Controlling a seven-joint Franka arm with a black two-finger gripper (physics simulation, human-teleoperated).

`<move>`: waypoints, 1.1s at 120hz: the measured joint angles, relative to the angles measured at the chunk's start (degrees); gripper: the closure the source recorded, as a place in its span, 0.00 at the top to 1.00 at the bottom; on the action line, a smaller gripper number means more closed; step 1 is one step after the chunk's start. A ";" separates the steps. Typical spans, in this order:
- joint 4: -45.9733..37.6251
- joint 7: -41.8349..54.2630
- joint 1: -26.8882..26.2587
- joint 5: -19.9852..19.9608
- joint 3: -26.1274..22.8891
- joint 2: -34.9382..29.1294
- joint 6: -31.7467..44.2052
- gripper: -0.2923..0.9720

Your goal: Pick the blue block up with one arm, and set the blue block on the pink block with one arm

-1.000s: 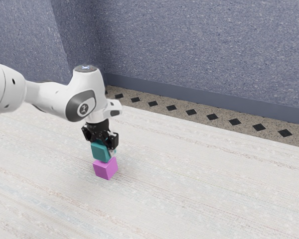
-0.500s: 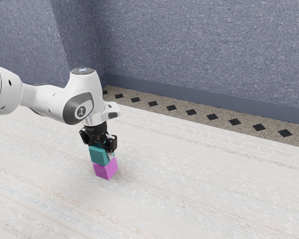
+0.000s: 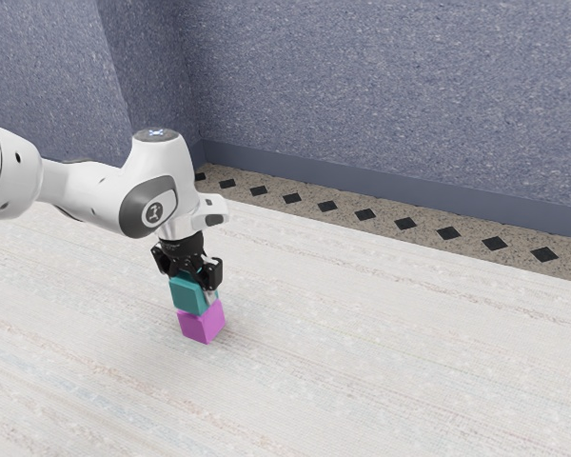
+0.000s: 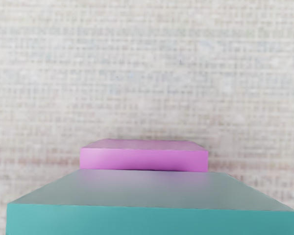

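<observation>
The blue block looks held just above the pink block. The gripper is clamped tight on it, but it still has to be lined up and lowered before letting go

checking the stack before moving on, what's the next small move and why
Probably line the gripper up and lower it a little, still closed. It is shut on the teal block, which appears to be slightly above the pink block, off to one side, so it shouldn't be let go yet.
</observation>
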 joint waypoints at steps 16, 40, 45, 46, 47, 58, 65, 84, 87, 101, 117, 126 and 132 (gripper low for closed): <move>0.00 1.12 0.10 -0.07 -0.03 -0.02 0.18 0.55; 0.00 2.56 0.25 -0.35 0.03 -0.03 0.31 0.55; 0.00 2.80 0.28 -0.58 0.03 -0.03 0.35 0.54; 0.00 2.84 0.29 -0.62 0.03 -0.02 0.37 0.54; 0.00 2.88 0.29 -0.66 0.03 -0.02 0.39 0.54; -0.05 3.31 0.30 -0.93 0.03 0.12 0.71 0.54; -0.07 3.53 0.26 -1.02 0.03 0.19 0.89 0.54; -0.95 4.02 0.29 -1.66 0.03 0.12 1.59 0.54; -1.12 4.08 0.30 -1.73 0.03 0.10 1.72 0.54; -1.37 4.35 0.30 -1.90 0.03 0.07 2.21 0.54; -1.40 4.60 0.30 -1.99 0.05 0.06 2.52 0.54; -1.62 4.71 0.29 -2.01 0.10 -0.06 2.63 0.54; -1.70 4.78 0.29 -2.02 0.13 -0.09 2.69 0.54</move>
